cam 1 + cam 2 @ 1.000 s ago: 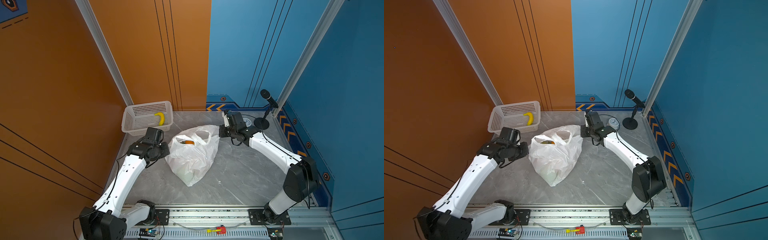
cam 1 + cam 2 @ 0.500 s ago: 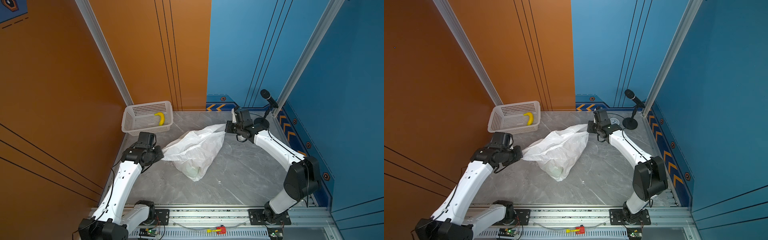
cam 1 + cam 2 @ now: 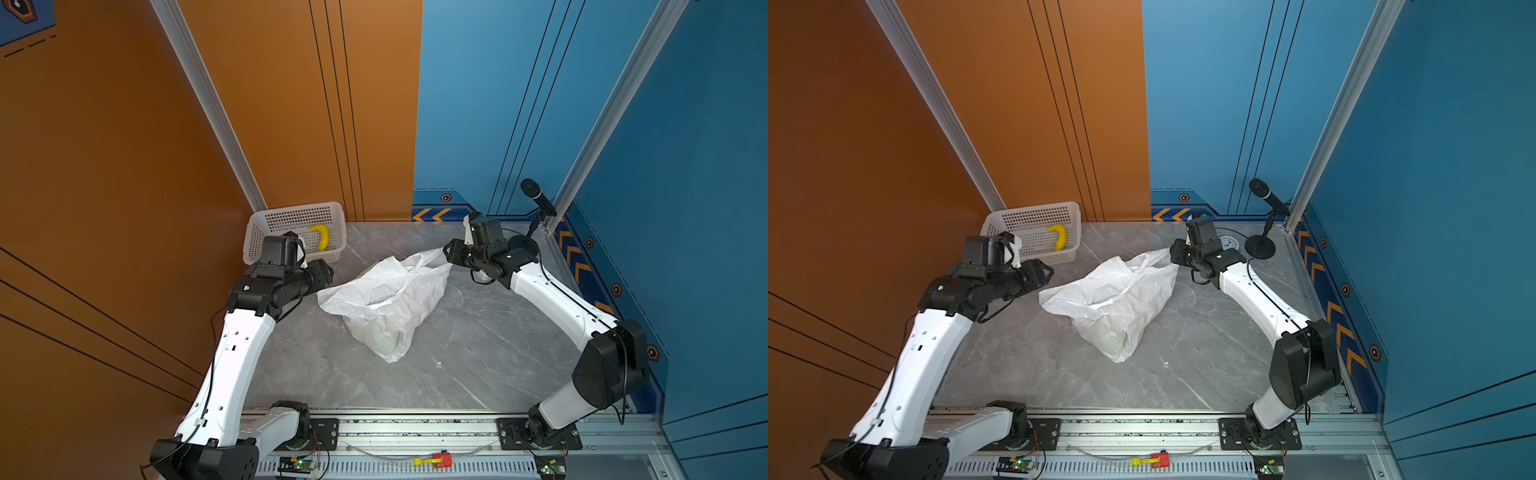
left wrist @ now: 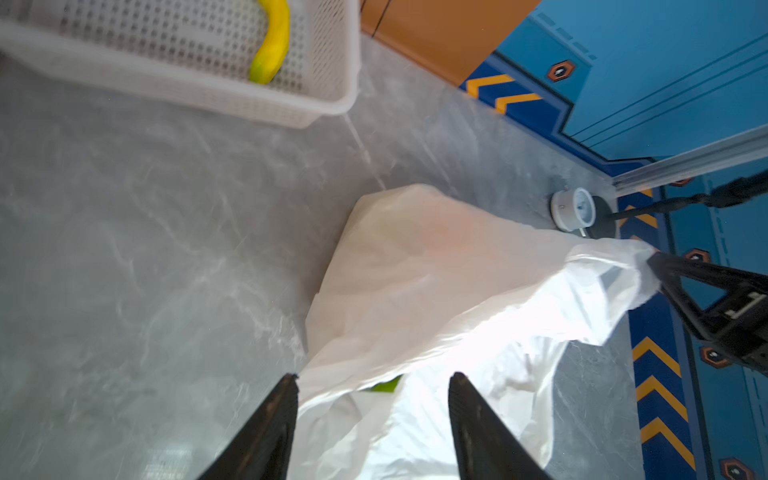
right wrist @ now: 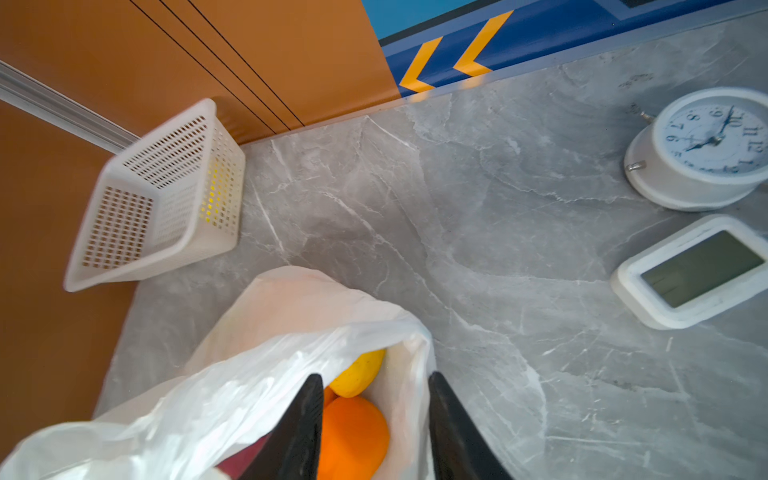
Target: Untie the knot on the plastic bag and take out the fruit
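The white plastic bag (image 3: 386,299) (image 3: 1113,303) lies slack on the grey table, its mouth loose. The knot is out of view. My left gripper (image 3: 328,276) (image 4: 374,380) is open at the bag's left edge, with loose plastic and a sliver of green fruit (image 4: 384,386) beyond its fingertips. My right gripper (image 3: 449,253) (image 5: 374,380) is open at the bag's far right handle, its jaws straddling the rim. Inside I see an orange (image 5: 353,436) and a yellow fruit (image 5: 359,374). A pale green fruit (image 3: 386,340) shows through the bag's bottom.
A white perforated basket (image 3: 291,216) (image 5: 158,216) holding a banana (image 3: 321,237) stands at the back left by the orange wall. A round clock (image 5: 706,145), a small digital display (image 5: 690,270) and a microphone stand (image 3: 536,195) sit at the back right.
Both grippers were shut on the bag's handles and pulled it taut between them. Now both jaws stand apart, the bag has slackened, and the left gripper has risen farther from it.
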